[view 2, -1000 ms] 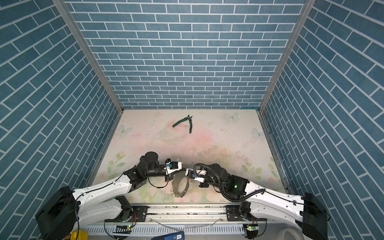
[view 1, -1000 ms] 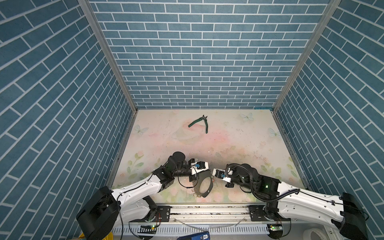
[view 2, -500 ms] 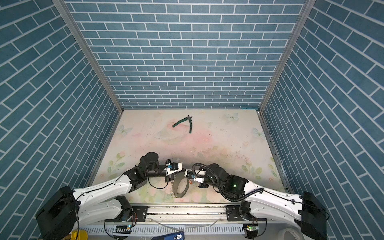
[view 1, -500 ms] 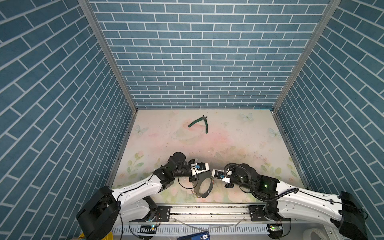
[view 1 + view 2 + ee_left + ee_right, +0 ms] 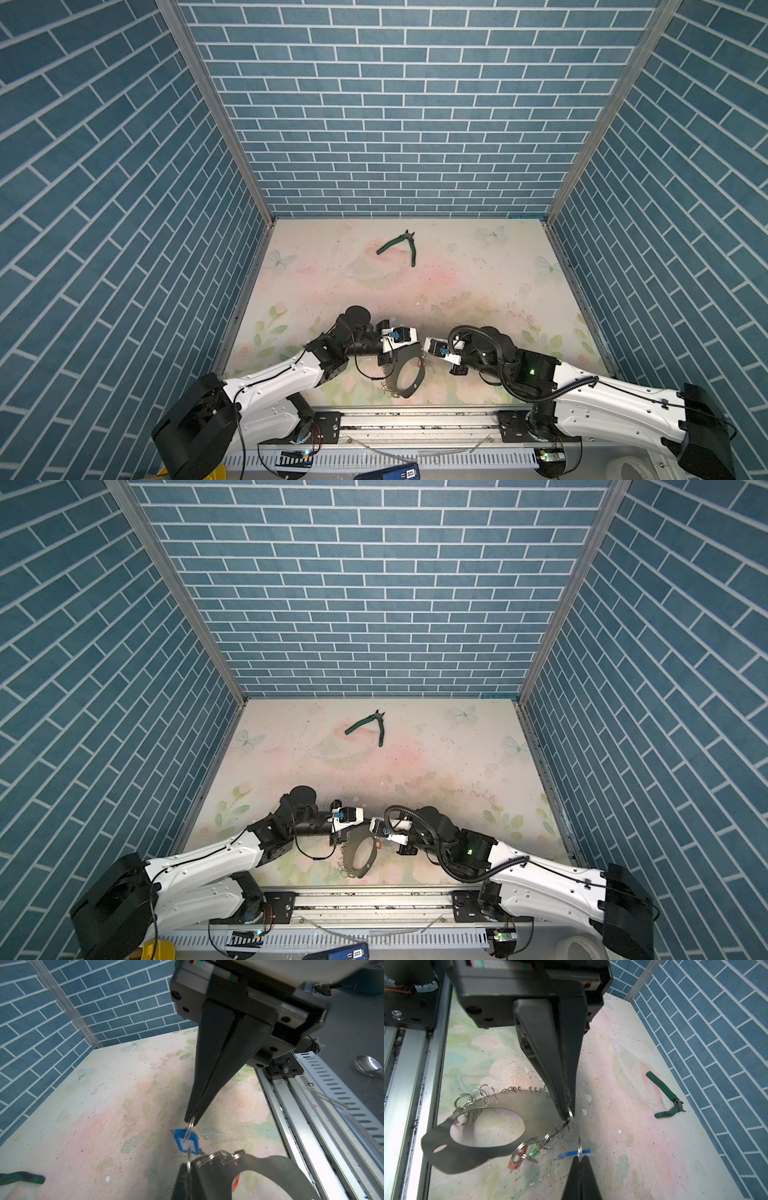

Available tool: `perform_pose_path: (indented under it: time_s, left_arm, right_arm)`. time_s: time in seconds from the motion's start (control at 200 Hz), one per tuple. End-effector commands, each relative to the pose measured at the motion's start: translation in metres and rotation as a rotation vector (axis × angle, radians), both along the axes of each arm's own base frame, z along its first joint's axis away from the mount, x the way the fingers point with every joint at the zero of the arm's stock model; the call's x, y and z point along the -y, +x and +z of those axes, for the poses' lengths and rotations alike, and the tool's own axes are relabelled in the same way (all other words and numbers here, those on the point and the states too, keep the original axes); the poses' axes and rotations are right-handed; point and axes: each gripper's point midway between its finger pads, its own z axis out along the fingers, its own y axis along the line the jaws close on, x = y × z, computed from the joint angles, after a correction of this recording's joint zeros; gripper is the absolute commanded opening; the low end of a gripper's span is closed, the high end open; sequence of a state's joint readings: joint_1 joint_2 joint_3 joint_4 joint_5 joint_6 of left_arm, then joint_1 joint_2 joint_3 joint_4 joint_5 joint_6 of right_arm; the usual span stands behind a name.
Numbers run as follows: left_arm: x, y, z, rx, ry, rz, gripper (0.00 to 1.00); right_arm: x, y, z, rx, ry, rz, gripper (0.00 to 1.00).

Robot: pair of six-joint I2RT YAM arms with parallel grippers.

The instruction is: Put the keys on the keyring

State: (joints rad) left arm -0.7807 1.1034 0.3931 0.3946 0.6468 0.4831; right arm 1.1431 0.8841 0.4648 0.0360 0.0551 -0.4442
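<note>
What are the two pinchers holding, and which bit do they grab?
The left gripper pinches the keys by their little metal ring. The right gripper pinches the keyring by one small ring on its edge.

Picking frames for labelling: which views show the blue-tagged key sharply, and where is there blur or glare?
Left wrist view: the keys sharp, a spoon glinting. Right wrist view: the keyring crisp, the keys seen edge-on. In both top views: even light, soft shadows, the keys too small to make out.
</note>
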Motion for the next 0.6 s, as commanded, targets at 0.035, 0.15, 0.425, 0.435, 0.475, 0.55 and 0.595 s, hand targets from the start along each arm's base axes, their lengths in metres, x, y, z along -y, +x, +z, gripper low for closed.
perform_pose_path:
  time_s: [0.035, 0.15, 0.425, 0.435, 0.475, 0.55, 0.595]
  left_arm:
    - [0.0027, -0.0039, 0.0085, 0.018, -0.031, -0.023, 0.00]
    - [0.0028, -0.0036, 0.0083, 0.018, -0.031, -0.022, 0.00]
    - [0.0025, -0.0017, 0.0061, 0.015, -0.022, -0.011, 0.00]
    - [0.0027, -0.0013, 0.0063, 0.016, -0.022, -0.010, 0.00]
    - [0.0028, -0.0006, 0.0058, 0.014, -0.020, -0.008, 0.00]
    - [0.0029, 0.0002, 0.0054, 0.013, -0.017, -0.004, 0.00]
    - [0.0029, 0.0004, 0.0060, 0.014, -0.018, -0.003, 0.00]
  right_arm:
    - [-0.0087, 0.0026, 0.0253, 0.006, 0.065, 0.001, 0.00]
    - [-0.0123, 0.0014, 0.0213, -0.010, 0.048, 0.014, 0.00]
    - [-0.0153, -0.0025, 0.0257, -0.015, 0.069, 0.039, 0.00]
    - [-0.0152, -0.0025, 0.0259, -0.015, 0.069, 0.039, 0.00]
    - [-0.0148, -0.0033, 0.0257, -0.018, 0.068, 0.042, 0.00]
    - [-0.0146, -0.0057, 0.0252, -0.022, 0.070, 0.053, 0.00]
    - [-0.0139, -0.0068, 0.0239, -0.024, 0.067, 0.056, 0.00]
